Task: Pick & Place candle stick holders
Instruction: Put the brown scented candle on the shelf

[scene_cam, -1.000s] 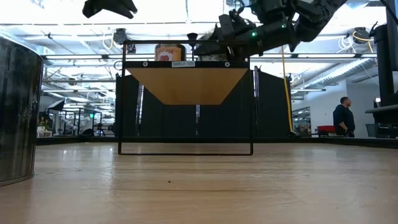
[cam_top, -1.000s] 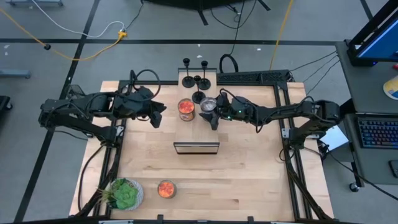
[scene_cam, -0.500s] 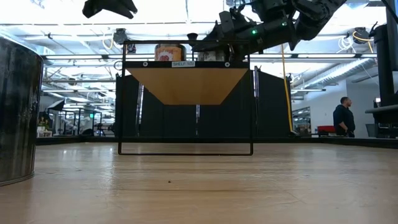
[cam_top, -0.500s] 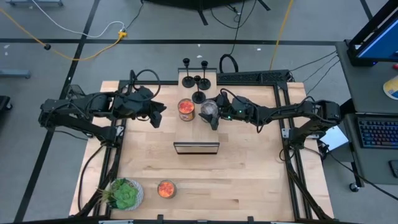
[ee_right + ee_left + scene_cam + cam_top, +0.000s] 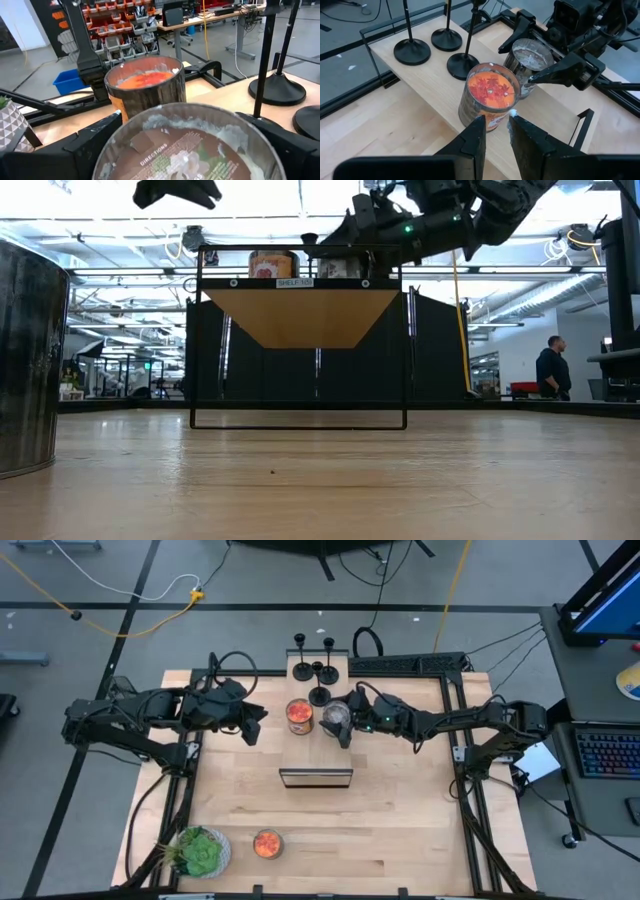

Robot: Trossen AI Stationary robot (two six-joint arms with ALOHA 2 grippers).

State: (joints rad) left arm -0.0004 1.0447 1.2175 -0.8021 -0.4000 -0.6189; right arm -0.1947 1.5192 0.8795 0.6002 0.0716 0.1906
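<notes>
Three black metal candle stick holders (image 5: 318, 670), each a round flat base with thin upright stem: standing upright, clustered at the far end of the raised wooden shelf (image 5: 301, 662), bases close together.

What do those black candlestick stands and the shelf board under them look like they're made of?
The candle stick holders look like matte black metal: thin rigid stems, flat round bases, hardly any shine. The shelf board looks like pale unfinished wood with visible grain, possibly plywood, set in a thin black frame that appears to be metal.

A tin (image 5: 336, 716) sits between the right gripper's (image 5: 337, 721) fingers; a candle jar (image 5: 299, 715) beside it, candlesticks (image 5: 320, 670) behind.
</notes>
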